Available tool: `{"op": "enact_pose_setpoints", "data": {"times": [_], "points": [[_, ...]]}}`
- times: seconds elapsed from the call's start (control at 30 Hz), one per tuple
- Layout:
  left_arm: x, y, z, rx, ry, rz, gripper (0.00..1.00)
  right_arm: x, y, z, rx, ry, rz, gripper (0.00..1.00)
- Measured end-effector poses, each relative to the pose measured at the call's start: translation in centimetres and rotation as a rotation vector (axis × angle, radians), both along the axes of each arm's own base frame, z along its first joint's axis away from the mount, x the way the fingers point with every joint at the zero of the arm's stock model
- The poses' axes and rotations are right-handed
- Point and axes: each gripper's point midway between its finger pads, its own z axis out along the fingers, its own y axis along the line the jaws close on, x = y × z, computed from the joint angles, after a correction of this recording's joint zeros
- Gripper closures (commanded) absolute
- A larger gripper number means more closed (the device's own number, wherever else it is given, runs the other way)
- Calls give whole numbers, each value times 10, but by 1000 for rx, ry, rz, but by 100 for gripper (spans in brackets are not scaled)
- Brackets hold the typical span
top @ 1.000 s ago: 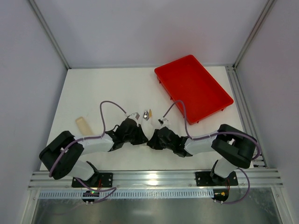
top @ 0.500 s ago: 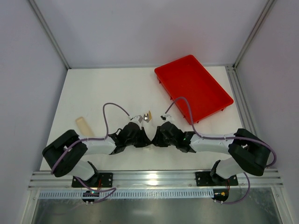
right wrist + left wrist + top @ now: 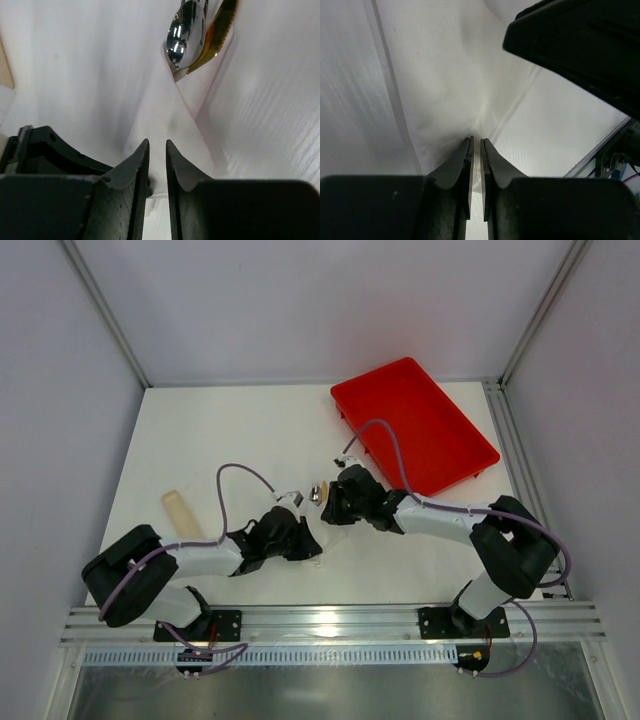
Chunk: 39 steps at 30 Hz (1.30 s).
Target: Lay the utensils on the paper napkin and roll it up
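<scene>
The utensils (image 3: 318, 490) lie near the table's middle, their silver heads and golden handle sticking out of the folded white paper napkin (image 3: 313, 512). In the right wrist view a shiny spoon head (image 3: 186, 31) and a golden handle (image 3: 220, 27) poke out of the napkin's far end (image 3: 165, 112). My right gripper (image 3: 334, 504) sits just right of the utensils, its jaws nearly closed with nothing between them. My left gripper (image 3: 303, 536) is low at the napkin's near edge, jaws pinched on the sheet (image 3: 450, 90).
A red tray (image 3: 415, 425) stands at the back right, close behind my right arm. A tan flat piece (image 3: 180, 512) lies alone at the left. The arm bases and a metal rail run along the near edge.
My right gripper has moved away from the left one, up and back to beside the utensil heads. My left gripper has shifted slightly nearer the front.
</scene>
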Motion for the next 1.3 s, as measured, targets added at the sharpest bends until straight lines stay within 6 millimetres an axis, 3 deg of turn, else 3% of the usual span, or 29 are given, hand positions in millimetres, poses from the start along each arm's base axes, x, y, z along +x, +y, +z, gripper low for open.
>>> {"op": "enact_pose_setpoints", "data": {"times": [0.17, 0.27, 0.43, 0.7, 0.8, 1.0, 1.3], "points": [[-3, 4, 1, 9, 1, -1, 79, -15, -12, -35, -51, 61, 14, 80], [-5, 7, 4, 9, -1, -3, 70, -27, -24, -55, -85, 98, 12, 81], [-9, 6, 15, -18, -10, -18, 64, -28, -21, -55, -75, 66, 19, 81], [-15, -6, 35, -103, -25, -75, 68, -31, -23, -55, -85, 14, 5, 82], [-16, -9, 30, -105, -13, -91, 70, -31, -24, -55, -82, 8, 3, 82], [-26, -9, 1, -63, 43, -116, 74, -31, -24, -55, -82, 4, 0, 82], [-35, -17, -1, -81, 32, -151, 75, -34, -28, -54, -94, 13, 6, 76]]}}
